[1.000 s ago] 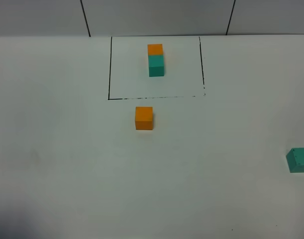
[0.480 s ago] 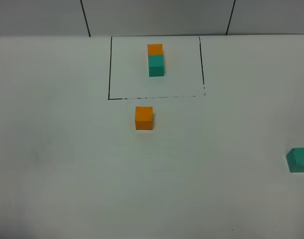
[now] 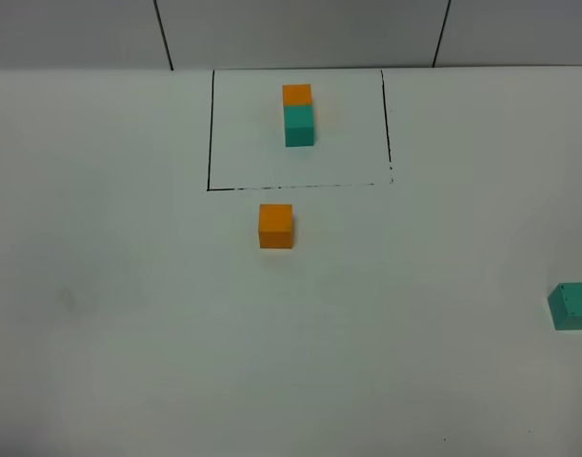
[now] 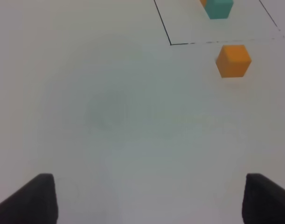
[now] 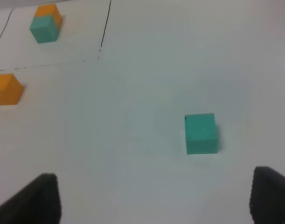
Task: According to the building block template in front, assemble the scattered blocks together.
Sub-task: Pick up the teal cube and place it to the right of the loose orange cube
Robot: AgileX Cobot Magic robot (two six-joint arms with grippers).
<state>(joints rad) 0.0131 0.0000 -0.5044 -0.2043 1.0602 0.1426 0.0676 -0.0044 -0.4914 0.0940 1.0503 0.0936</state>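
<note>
Left claw point(image 4: 151, 199) hangs wide open and empty, and no block has moved lately, so the orange cube point(image 3: 276, 227) just below the building block template point(image 3: 298, 114) and the teal cube point(image 3: 573, 306), before the open, empty right claw point(image 5: 156, 198), wait well apart, unjoined.

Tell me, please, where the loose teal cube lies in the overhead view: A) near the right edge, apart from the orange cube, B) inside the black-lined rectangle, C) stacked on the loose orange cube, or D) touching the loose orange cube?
A: the loose teal cube lies alone near the right edge, well apart from the loose orange cube, which sits just outside the black-lined rectangle around the template pair.
</note>
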